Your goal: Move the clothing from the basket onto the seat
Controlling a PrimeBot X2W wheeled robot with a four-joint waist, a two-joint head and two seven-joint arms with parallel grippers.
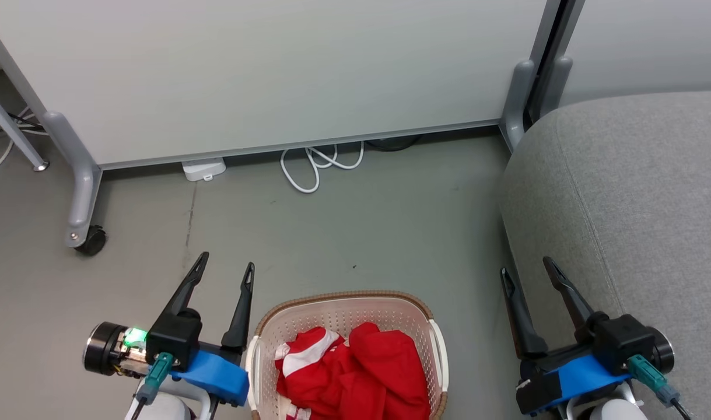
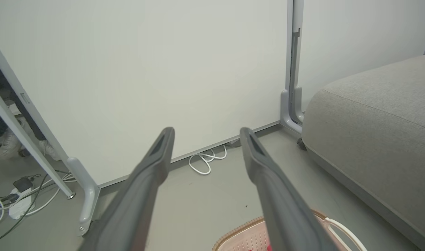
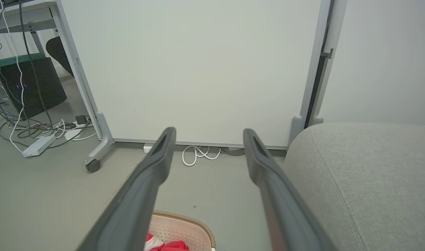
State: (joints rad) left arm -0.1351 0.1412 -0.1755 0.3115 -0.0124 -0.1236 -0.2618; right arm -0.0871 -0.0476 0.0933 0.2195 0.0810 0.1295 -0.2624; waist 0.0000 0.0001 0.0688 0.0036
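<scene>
The cream-white basket (image 1: 338,312) with a brown rim stands on the floor at the bottom centre of the head view. Inside it lie the plain red garment (image 1: 390,364) and the red one with white bands (image 1: 305,350), bunched together. The light-grey sofa seat (image 1: 635,192) fills the right side. My left gripper (image 1: 226,269) hangs open just left of the basket, nothing between its fingers. To the basket's right, at the sofa's edge, my right gripper (image 1: 527,268) is open and empty too. The basket rim (image 2: 240,232) and red cloth (image 3: 168,245) peek in at the wrist views' bottom edges.
A white partition panel (image 1: 273,76) on castor legs (image 1: 84,233) stands ahead, with a coiled white cable (image 1: 317,166) and a small white box (image 1: 203,169) at its foot. Power strips and cables (image 3: 41,134) lie far left. Bare grey floor (image 1: 361,227) lies between basket and panel.
</scene>
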